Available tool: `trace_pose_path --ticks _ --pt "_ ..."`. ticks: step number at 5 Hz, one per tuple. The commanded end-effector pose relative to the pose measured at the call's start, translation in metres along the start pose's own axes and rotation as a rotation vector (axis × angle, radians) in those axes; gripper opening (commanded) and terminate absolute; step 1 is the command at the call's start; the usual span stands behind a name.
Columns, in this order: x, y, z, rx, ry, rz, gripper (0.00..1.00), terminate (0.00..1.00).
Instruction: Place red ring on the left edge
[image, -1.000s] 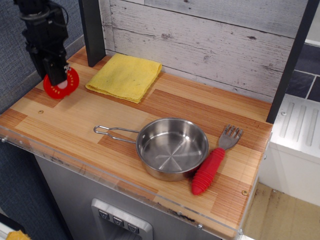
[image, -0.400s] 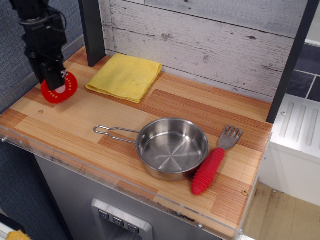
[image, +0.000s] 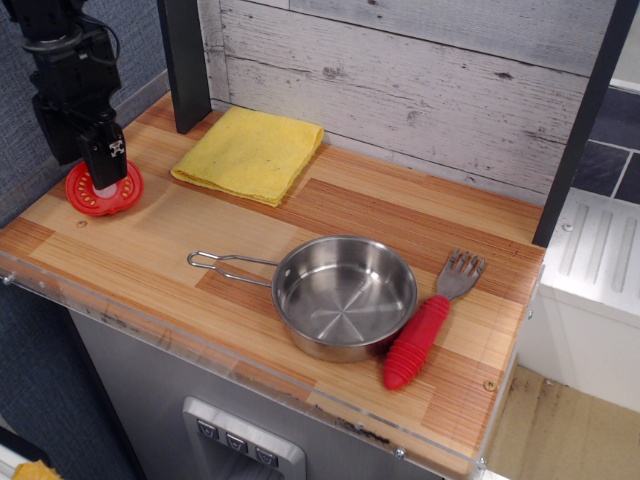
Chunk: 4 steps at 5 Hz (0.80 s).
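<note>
The red ring (image: 100, 200) lies nearly flat on the wooden tabletop, close to the left edge (image: 40, 218). My black gripper (image: 105, 178) stands upright directly over the ring's far part. One finger (image: 108, 155) comes down onto the ring by its whitish centre, and the jaws are opening to let go of the ring. The other finger is spread apart from it to the left.
A folded yellow cloth (image: 250, 152) lies at the back. A steel pan (image: 345, 295) with its handle pointing left sits at the front middle, with a red-handled fork (image: 425, 335) to its right. A dark post (image: 185, 60) stands behind the gripper. A clear acrylic rim (image: 200, 345) lines the front.
My gripper has moved left and down with the ring. The ring was held tilted above the table and now rests almost flat near the left edge.
</note>
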<state>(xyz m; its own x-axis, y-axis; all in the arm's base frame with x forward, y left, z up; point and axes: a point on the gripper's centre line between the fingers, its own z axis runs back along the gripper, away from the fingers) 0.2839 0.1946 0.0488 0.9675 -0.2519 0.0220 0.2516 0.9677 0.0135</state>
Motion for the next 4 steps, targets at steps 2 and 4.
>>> trace_pose_path --ticks 2,4 --pt "0.013 -0.063 0.136 0.195 -0.172 0.165 1.0 0.0" --pt "0.049 -0.131 0.111 0.055 -0.12 0.133 1.0 0.0"
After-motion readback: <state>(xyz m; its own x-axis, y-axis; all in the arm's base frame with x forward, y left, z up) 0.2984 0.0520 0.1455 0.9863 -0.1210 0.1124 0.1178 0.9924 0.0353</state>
